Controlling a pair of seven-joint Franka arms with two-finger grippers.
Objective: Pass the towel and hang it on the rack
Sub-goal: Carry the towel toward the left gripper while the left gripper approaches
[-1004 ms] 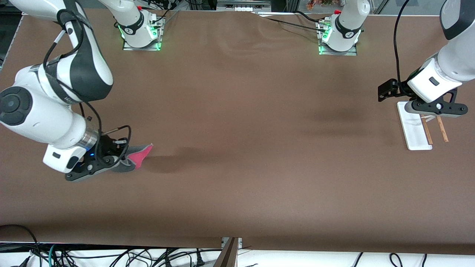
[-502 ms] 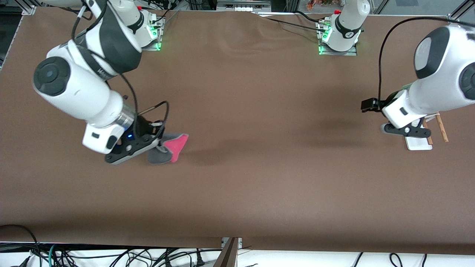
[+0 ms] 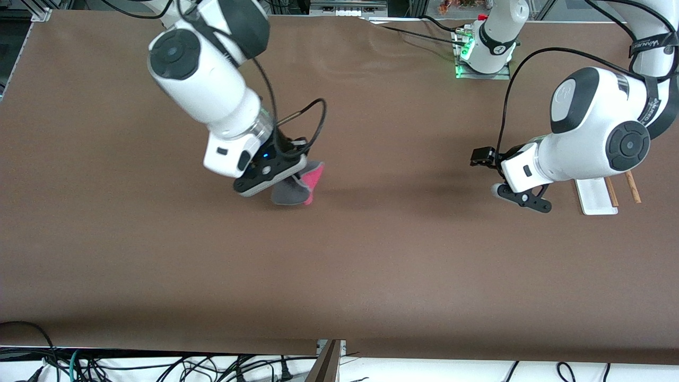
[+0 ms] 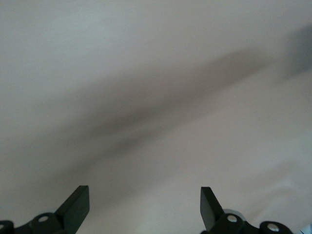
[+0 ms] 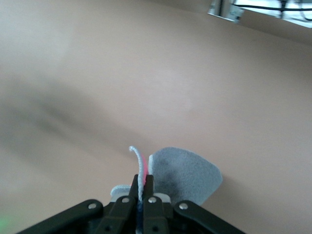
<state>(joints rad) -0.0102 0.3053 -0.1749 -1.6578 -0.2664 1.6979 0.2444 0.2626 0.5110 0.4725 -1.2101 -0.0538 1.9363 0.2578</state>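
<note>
My right gripper [image 3: 295,179] is shut on the towel [image 3: 290,194] and holds it in the air over the middle of the table. The cloth hangs folded, its dark grey side down and its pink-red side [image 3: 314,176] turned toward the left arm's end. In the right wrist view the towel's [image 5: 184,176] pale edge is pinched between my right gripper's [image 5: 142,184] jaws. My left gripper [image 3: 524,199] hangs open over bare table beside the rack [image 3: 593,195]. In the left wrist view nothing lies between my left gripper's [image 4: 144,207] fingers. The rack's white base and two wooden rods [image 3: 632,185] are partly hidden by the left arm.
A brown cloth covers the table [image 3: 371,265]. The arms' bases [image 3: 482,50] stand along the edge farthest from the front camera. Cables [image 3: 159,366] lie past the table's nearest edge.
The right arm has carried the towel from its own end of the table to the middle. The left gripper has left its place over the rack and come toward the middle, still open.
</note>
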